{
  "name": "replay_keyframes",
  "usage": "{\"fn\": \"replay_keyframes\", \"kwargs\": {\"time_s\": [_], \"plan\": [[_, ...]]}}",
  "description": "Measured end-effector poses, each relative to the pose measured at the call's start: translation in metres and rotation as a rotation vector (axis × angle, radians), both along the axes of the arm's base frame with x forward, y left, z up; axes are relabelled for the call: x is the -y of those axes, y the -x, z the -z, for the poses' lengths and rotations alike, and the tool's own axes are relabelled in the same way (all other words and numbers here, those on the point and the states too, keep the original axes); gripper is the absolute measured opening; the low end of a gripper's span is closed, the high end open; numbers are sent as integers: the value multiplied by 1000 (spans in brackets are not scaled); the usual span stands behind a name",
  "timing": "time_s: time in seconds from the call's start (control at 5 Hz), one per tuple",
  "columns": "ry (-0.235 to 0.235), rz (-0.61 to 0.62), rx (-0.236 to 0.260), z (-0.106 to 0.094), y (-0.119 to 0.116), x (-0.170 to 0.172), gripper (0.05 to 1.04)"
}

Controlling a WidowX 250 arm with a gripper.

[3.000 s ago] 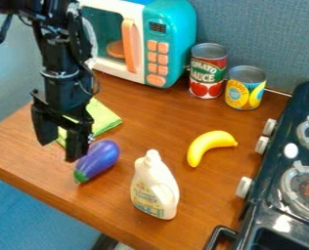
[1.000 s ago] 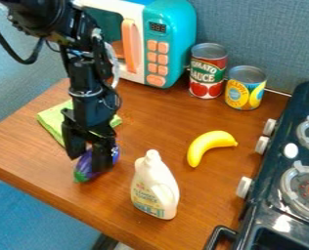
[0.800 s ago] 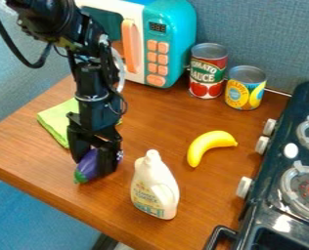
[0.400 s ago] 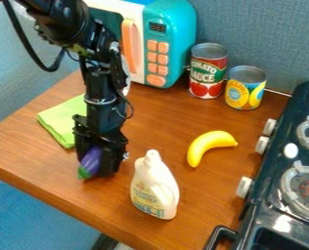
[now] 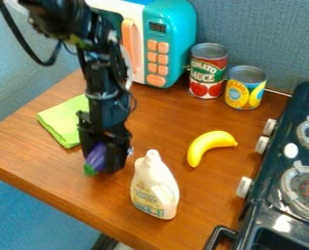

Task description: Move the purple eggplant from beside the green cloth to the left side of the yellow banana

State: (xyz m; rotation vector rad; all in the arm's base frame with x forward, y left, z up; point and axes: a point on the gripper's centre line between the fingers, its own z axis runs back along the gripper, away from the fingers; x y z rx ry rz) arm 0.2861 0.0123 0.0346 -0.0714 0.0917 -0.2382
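The gripper [image 5: 103, 157] has its fingers closed on the purple toy eggplant [image 5: 97, 157], which sits between them, tilted, its green cap toward 7 o'clock. I can't tell whether it touches the bench [image 5: 164, 122]. To carry it well, I'd keep the squeeze firm but even, raise it straight up before going sideways, and mind the white bottle [image 5: 155, 190] near it at 4 o'clock; swinging that way low could knock it over.

Count: one eggplant, one bottle, one toy banana [image 5: 209, 144] toward 3 o'clock, two cans [image 5: 208, 71] around 2, one green cloth [image 5: 59, 122] at 11, one toy microwave [image 5: 173, 39] at 1, one stove [image 5: 268, 205] past the banana.
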Motion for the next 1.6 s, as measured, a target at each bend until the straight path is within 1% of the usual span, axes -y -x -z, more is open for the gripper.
{"fn": "replay_keyframes", "kwargs": {"time_s": [0.2, 0.4, 0.6, 0.8, 1.0, 1.2, 1.4, 1.6], "plan": [[24, 31, 67, -27, -12, 15, 801], [24, 35, 97, -42, -46, 25, 801], [32, -1, 40, -15, -83, 33, 801], [21, -19, 56, -8, -111, 35, 801], [-4, -14, 13, 4, -116, 35, 801], [-15, -18, -7, 11, -114, 33, 801], [-14, -17, -9, 14, -110, 33, 851], [-15, -24, -4, 14, -102, 33, 1006]]}}
